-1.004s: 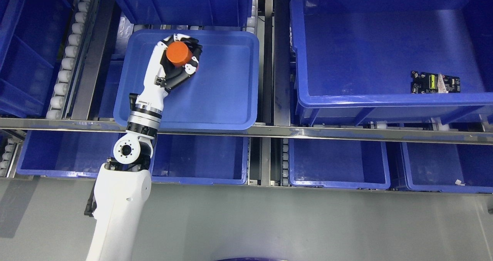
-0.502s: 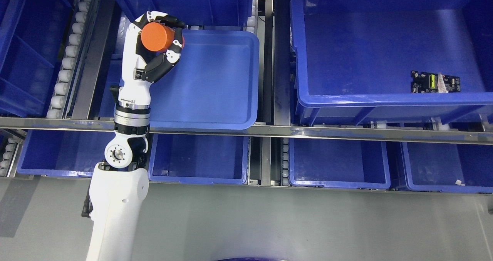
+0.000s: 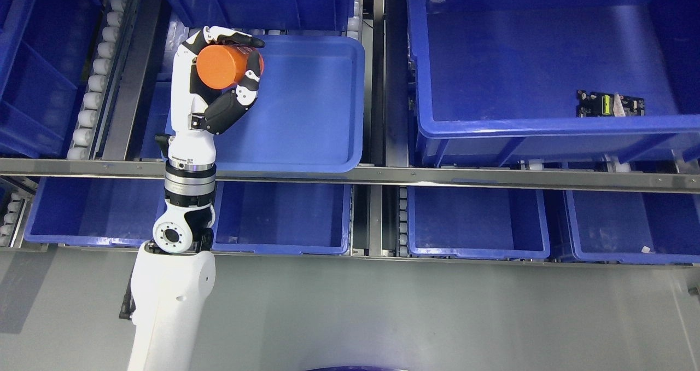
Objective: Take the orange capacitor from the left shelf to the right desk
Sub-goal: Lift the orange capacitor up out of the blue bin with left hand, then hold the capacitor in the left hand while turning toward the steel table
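item: metal roller shelf rack [image 3: 383,175] with grey crossbar, carrying blue plastic bins on several levels; the whole view sits slightly higher and further left than half a second ago, a camera shift, not a move of the bins. item: large deep blue plastic bin [image 3: 547,125] at upper right, holding one small black circuit board [image 3: 610,104] near its front wall; untouched, unchanged relative to its bin. item: shallow blue plastic tray [image 3: 306,114] at centre left; a second ago the hand hung over its upper left part, now the tray floor shows bare. item: white robot left arm [image 3: 169,294] rising from the lower left, forearm now nearly upright where a second ago it leaned right over the tray. item: white-and-black left hand [image 3: 219,81], carried to the tray's upper left corner over the last second and hardly moved in the last half second. item: fingers [image 3: 249,83], curled round the cylinder, thumb across its top, pinching it from both sides. item: orange cylindrical capacitor [image 3: 225,65], in that grasp, lifted clear of the tray, flat end toward the camera, over the tray's left rim. right hand: not in view. judgement: pick-up looks complete and secure; the withdrawal from the shelf seems under way, with the carry to the right desk, which is not in view, yet to come.
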{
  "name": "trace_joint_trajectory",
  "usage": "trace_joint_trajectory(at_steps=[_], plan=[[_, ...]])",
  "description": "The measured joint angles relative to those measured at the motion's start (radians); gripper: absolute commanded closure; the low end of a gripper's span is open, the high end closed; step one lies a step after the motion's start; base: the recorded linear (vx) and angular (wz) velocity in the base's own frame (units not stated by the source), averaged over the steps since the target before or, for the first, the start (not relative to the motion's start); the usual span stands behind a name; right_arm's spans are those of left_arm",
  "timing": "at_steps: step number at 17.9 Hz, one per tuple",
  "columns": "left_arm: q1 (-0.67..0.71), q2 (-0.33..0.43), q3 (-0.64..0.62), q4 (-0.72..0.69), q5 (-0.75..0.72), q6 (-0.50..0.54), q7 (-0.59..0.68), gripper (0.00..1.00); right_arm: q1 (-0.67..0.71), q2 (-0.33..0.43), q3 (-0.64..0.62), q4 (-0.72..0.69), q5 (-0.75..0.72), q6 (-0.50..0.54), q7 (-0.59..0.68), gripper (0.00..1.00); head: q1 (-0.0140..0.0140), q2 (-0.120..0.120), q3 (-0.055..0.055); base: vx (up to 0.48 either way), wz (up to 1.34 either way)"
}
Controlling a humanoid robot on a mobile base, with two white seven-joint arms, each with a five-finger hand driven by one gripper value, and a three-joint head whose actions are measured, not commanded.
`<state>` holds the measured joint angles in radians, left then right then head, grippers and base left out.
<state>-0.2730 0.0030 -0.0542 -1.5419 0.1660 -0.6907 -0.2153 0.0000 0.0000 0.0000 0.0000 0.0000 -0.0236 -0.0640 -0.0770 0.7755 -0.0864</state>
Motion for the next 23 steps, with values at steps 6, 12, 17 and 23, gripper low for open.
trace_joint_trajectory(at_steps=[6,12,17,23], plan=[[0.008,-0.001,-0.011,-0.014,0.001,-0.002,0.000,0.99,0.000,0.000,0.000,0.000,0.000,0.000,0.000,0.00,0.0000,0.000,0.000,-0.127,-0.02],[0.005,-0.002,-0.017,-0.023,0.001,-0.003,0.002,0.98,0.000,0.000,0.000,0.000,0.000,0.000,0.000,0.00,0.0000,0.000,0.000,-0.161,-0.04],[0.006,-0.002,-0.020,-0.026,0.000,0.001,0.002,0.98,0.000,0.000,0.000,0.000,0.000,0.000,0.000,0.00,0.0000,0.000,0.000,-0.122,0.15],[0.008,-0.003,-0.028,-0.029,0.000,0.001,0.002,0.98,0.000,0.000,0.000,0.000,0.000,0.000,0.000,0.00,0.0000,0.000,0.000,-0.124,0.25]])
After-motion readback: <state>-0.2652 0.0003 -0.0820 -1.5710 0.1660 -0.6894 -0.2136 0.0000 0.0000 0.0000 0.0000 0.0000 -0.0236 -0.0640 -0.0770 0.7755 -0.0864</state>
